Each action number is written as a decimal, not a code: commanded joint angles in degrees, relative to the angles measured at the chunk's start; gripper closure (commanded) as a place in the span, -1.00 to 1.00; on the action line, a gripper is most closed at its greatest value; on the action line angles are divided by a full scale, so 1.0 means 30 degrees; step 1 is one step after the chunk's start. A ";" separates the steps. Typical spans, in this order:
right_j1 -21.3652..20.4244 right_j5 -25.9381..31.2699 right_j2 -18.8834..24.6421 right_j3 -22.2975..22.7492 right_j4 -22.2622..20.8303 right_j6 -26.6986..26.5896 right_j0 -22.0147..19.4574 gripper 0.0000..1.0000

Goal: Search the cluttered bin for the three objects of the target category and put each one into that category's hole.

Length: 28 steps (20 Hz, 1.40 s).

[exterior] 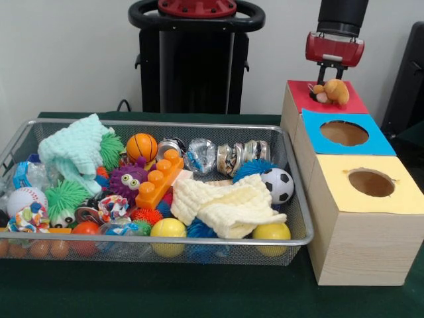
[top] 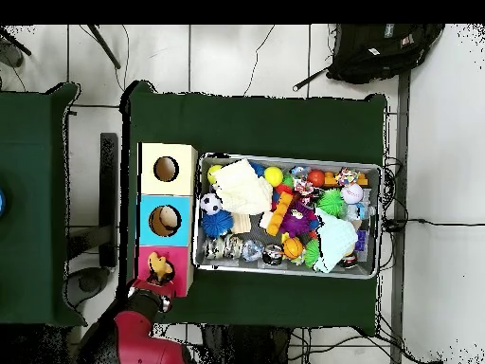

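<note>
A small pale-yellow and orange toy figure [exterior: 333, 91] sits at the middle of the red box top [exterior: 358, 105], where its hole would be; it also shows in the overhead view [top: 159, 269]. My gripper [exterior: 329, 81] hangs right over the figure and touches or nearly touches it; I cannot tell whether it grips it. In the overhead view the gripper [top: 152, 286] is at the red box's near edge. The wire-mesh bin [exterior: 165, 124] is full of toys. No other such figure shows among them.
Next to the red top are a blue top with a round hole [exterior: 344, 133] and a yellow top with a round hole [exterior: 371, 183]. In the bin lie a soccer ball [exterior: 278, 185], two yellow balls [exterior: 168, 228], a pale-yellow cloth [exterior: 225, 202] and a mint cloth [exterior: 76, 146].
</note>
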 commanded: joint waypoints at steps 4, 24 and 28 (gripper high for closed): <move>-0.0306 0.1414 0.1922 0.0714 -0.0984 0.3947 -0.1354 1.00; -0.0634 0.1260 0.2229 0.1155 -0.1403 0.4074 -0.1834 -1.00; -0.0774 0.1373 0.2286 0.1282 -0.1449 0.4028 -0.1953 -1.00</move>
